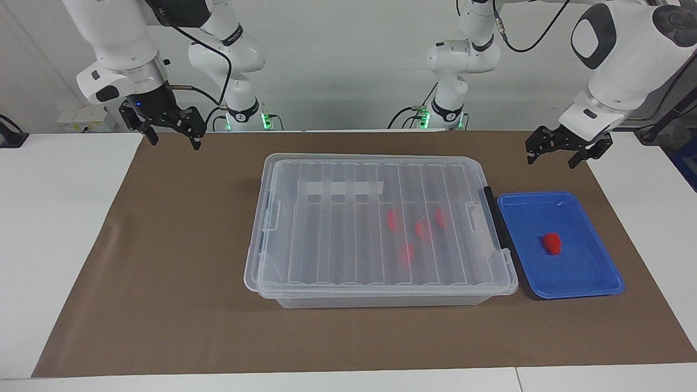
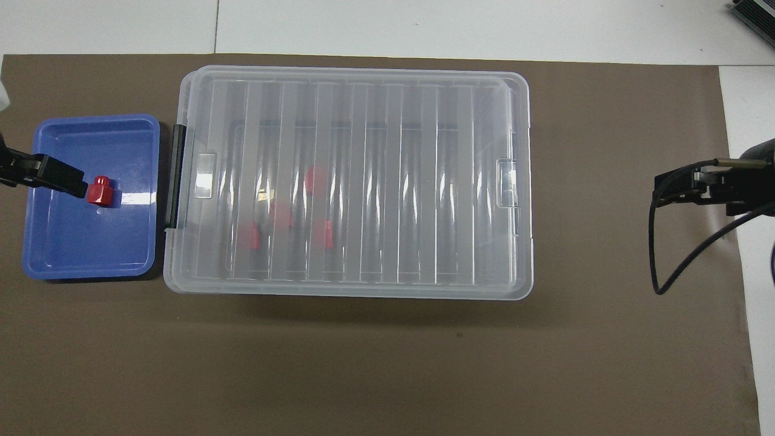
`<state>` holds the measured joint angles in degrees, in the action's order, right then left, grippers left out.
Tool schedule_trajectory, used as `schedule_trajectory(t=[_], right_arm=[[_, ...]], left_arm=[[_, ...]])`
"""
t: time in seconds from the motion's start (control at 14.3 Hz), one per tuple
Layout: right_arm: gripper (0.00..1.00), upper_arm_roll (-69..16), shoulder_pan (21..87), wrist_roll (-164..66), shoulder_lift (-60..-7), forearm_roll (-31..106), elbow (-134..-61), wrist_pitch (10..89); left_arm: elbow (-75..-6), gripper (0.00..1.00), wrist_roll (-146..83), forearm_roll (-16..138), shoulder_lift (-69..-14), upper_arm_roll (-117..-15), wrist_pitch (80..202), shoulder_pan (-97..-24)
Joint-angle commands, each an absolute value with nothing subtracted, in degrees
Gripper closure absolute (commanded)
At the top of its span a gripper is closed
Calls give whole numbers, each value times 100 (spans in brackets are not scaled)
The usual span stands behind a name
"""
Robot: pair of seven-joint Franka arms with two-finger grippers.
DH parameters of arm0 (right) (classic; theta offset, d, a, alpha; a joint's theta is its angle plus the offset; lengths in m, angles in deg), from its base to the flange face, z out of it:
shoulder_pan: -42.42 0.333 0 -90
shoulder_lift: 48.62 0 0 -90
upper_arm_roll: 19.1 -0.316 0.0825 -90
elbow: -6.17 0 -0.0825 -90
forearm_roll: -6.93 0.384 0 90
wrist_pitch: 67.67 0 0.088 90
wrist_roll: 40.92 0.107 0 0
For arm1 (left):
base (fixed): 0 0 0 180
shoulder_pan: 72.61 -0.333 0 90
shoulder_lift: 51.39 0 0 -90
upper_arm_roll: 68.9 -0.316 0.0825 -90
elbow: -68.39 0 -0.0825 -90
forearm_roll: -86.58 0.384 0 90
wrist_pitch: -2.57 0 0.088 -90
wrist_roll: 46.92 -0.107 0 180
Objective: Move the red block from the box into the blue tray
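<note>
The red block (image 1: 552, 243) lies loose in the blue tray (image 1: 593, 280), about at the middle of the tray floor and touching no wall; in the overhead view it shows as a small block (image 2: 100, 191) with a rounded knob on top, resting on the tray's bare blue floor (image 2: 91, 248). The blue tray sits on the brown mat (image 1: 179, 272) at the left arm's end of the table, just beside the box (image 1: 375, 228), its long side running along the box's black latch (image 1: 494, 218). The box stands at the middle of the mat with its ribbed clear lid (image 2: 357, 181) shut, and four more red blocks (image 1: 416, 228) show through the lid as blurred red shapes, gathered in the half of the box toward the tray. The left gripper (image 1: 563, 151) hangs in the air over the blue tray, its fingers spread apart and holding nothing; from above its dark fingers reach across the tray's outer rim, almost to the red block. The right gripper (image 1: 173, 134) hangs over the mat at the right arm's end of the table, well apart from the box, fingers spread apart and empty
</note>
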<state>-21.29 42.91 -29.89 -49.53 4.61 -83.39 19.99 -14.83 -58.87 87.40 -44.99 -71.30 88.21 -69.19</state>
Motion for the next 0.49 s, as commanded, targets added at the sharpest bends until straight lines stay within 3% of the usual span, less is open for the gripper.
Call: schedule_trajectory(t=[0.0,0.42], right_arm=[[0,-2156,4242,-3108,-5117,482,-8515,1969],[0,-2147,4242,-3099,-5126,482,-8559,1969]], left_arm=[[-1458,0,-5843,8807,-4585,-7224,8703,-6813],[-1722,0,-5835,8807,-4769,-7224,8703,-6813]])
